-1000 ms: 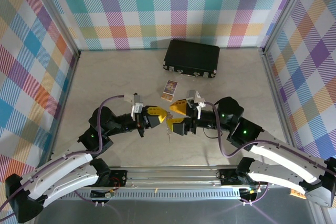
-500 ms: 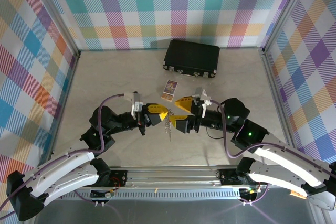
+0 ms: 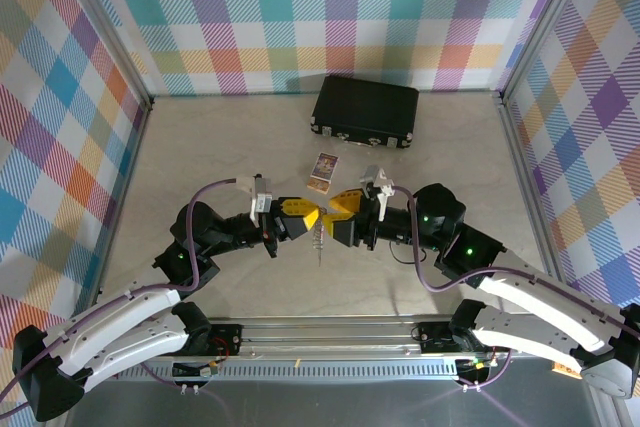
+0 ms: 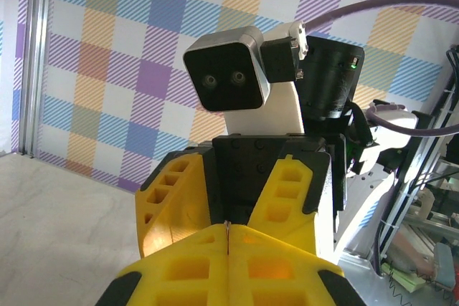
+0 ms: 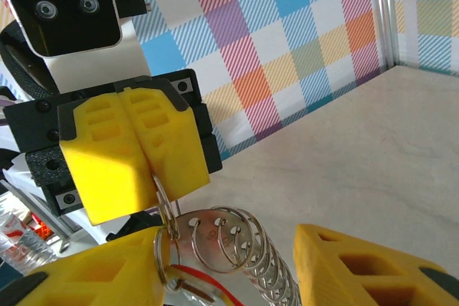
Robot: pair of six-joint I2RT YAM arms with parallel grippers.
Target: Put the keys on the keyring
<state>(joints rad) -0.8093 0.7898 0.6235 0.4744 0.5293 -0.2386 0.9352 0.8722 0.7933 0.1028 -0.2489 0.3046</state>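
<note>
Steel keyring [image 5: 215,238] hung from clenched left fingers [image 5: 115,155]; right fingers [image 5: 358,263] stood parted.
Judged light, slippery wire; best taken at the loop.

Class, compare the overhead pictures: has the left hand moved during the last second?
No. The left hand, shut on the keyring, holds the same spot below and left of the card.

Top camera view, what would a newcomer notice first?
At mid-table the yellow-fingered left gripper and right gripper meet tip to tip. The left pinches a silver metal keyring whose coiled chain dangles between them; the right's jaws stand open around it. A black rectangular case lies at the back.
</note>
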